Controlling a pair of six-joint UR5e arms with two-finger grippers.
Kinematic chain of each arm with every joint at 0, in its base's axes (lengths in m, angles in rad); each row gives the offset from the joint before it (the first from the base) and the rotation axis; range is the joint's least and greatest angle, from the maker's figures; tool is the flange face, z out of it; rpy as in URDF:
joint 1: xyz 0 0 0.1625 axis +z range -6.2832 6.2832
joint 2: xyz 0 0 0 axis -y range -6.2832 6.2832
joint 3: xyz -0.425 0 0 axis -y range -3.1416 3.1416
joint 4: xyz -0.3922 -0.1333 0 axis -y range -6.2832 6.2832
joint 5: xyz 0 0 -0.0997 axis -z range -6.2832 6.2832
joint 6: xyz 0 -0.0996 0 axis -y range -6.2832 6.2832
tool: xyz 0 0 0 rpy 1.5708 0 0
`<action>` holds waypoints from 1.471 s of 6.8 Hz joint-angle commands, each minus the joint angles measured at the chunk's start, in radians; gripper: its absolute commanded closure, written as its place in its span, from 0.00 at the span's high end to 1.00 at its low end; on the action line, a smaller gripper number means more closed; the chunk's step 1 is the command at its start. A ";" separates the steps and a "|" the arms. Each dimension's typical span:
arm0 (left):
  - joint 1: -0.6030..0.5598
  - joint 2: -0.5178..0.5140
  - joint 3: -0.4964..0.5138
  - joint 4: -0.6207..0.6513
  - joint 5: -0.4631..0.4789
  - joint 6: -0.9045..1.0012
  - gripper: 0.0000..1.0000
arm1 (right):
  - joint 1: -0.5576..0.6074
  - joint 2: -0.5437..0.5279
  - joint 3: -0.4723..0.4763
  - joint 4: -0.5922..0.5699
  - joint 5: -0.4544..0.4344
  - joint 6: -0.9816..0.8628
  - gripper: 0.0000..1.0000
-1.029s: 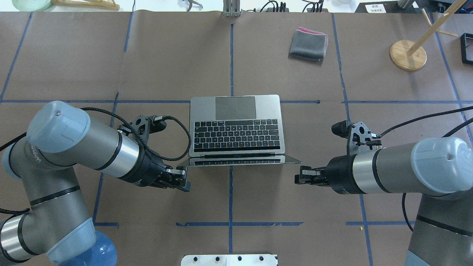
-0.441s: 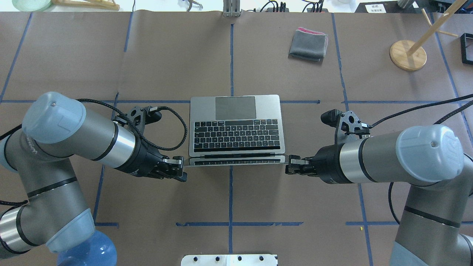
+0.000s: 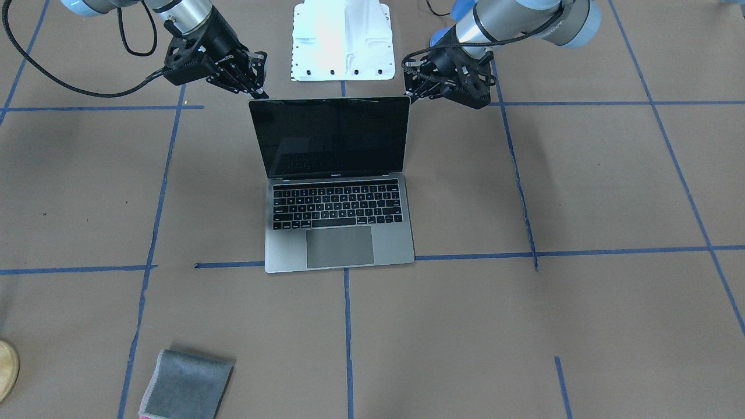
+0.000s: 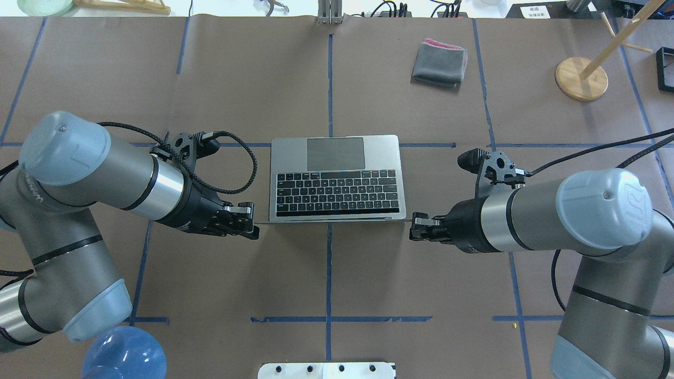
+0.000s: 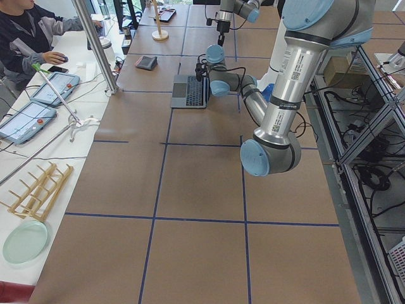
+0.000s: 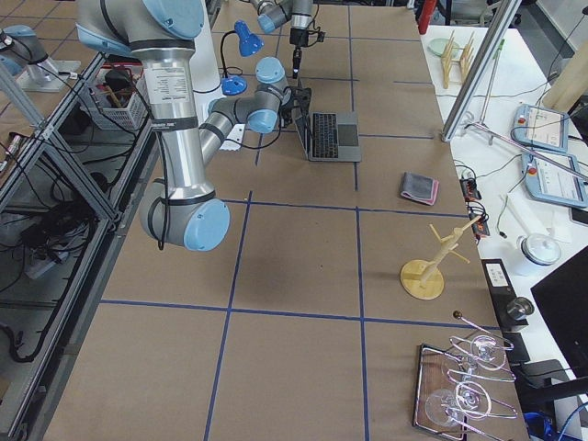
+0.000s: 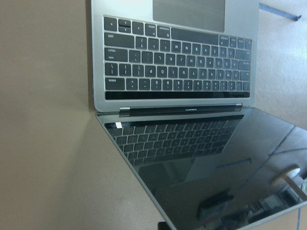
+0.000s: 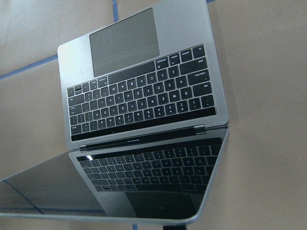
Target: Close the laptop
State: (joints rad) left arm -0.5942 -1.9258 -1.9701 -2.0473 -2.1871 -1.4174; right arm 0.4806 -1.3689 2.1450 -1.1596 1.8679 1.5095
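Note:
The silver-grey laptop (image 4: 337, 179) lies open in the middle of the table, its trackpad on the far side from me. Its black screen (image 3: 332, 137) stands about upright, edge-on in the overhead view. My left gripper (image 4: 254, 225) looks shut and sits just behind the lid's top corner on my left; it also shows in the front-facing view (image 3: 411, 90). My right gripper (image 4: 415, 227) looks shut behind the other top corner, also seen in the front-facing view (image 3: 261, 87). Both tips appear to touch the lid's back. Both wrist views show keyboard (image 7: 177, 72) and screen (image 8: 144, 187).
A folded grey cloth (image 4: 439, 63) lies at the far right. A wooden stand (image 4: 582, 78) is at the far right edge. A white base plate (image 4: 326, 370) sits at the near edge. A seated person (image 5: 25, 31) is beyond the table.
Both grippers have moved forward, away from my base. The lid has swung up from leaning slightly back towards me to about upright.

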 commanded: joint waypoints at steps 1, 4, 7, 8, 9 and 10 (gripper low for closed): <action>-0.022 -0.051 0.026 0.051 0.000 0.000 0.00 | 0.022 0.052 -0.016 -0.053 0.000 0.000 0.00; -0.041 -0.064 0.030 0.075 0.000 0.001 0.00 | 0.061 0.137 -0.043 -0.164 0.002 -0.005 0.00; -0.062 -0.094 0.083 0.075 0.000 0.002 0.00 | 0.101 0.183 -0.137 -0.164 0.002 -0.014 0.00; -0.074 -0.100 0.099 0.075 0.000 0.002 0.00 | 0.111 0.192 -0.148 -0.164 0.002 -0.012 0.00; -0.079 -0.110 0.111 0.075 0.000 0.002 0.00 | 0.127 0.220 -0.184 -0.164 0.003 -0.014 0.00; -0.085 -0.116 0.122 0.075 0.000 0.002 0.00 | 0.141 0.238 -0.212 -0.164 0.005 -0.012 0.00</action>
State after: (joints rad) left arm -0.6721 -2.0334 -1.8623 -1.9727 -2.1874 -1.4159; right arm 0.6049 -1.1536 1.9659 -1.3238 1.8714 1.4965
